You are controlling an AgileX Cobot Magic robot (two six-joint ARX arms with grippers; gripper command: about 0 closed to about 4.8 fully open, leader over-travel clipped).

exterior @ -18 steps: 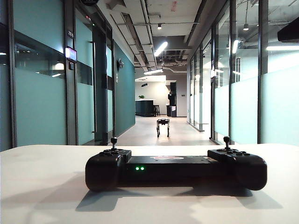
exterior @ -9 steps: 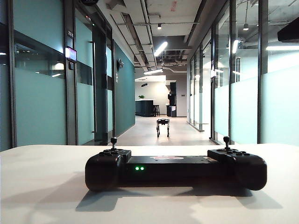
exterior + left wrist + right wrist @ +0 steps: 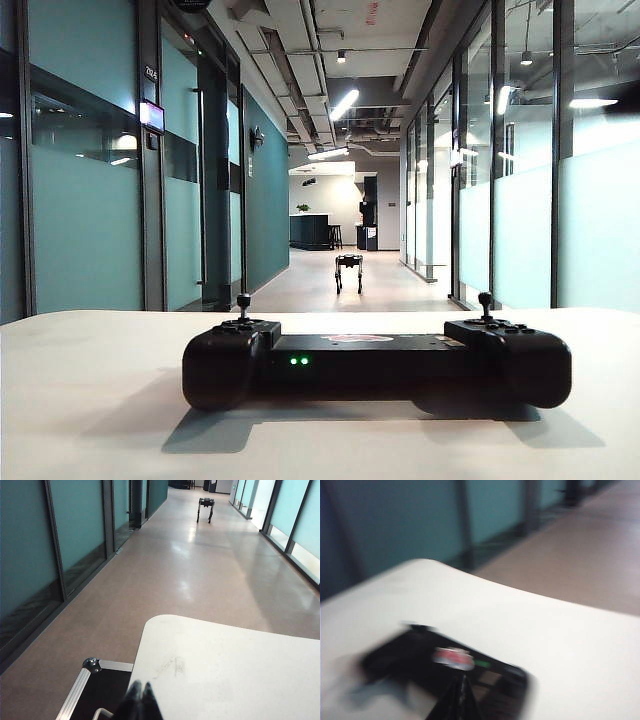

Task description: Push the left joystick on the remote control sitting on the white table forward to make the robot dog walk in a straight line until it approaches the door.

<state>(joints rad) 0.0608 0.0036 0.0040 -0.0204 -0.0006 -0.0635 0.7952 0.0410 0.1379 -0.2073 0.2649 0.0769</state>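
Observation:
The black remote control [image 3: 375, 360] lies on the white table [image 3: 90, 400], its green lights lit. Its left joystick [image 3: 243, 298] stands upright with nothing touching it. The robot dog [image 3: 348, 272] stands far down the corridor and also shows in the left wrist view as the same robot dog [image 3: 205, 507]. My left gripper [image 3: 140, 685] is shut and empty over the table's corner [image 3: 155, 630]. My right gripper [image 3: 461, 680] is shut and hovers above the blurred remote control [image 3: 410, 660]. Neither gripper shows in the exterior view. I cannot tell which glass panel is the door.
Dark-framed teal glass walls [image 3: 90, 220] line both sides of the corridor. A black case with an aluminium edge [image 3: 80, 690] sits on the floor beside the table's corner. A second stick [image 3: 485, 298] stands on the remote's right end.
A dark shape at the exterior view's top right edge has moved lower. The remote, its sticks and the robot dog have not moved.

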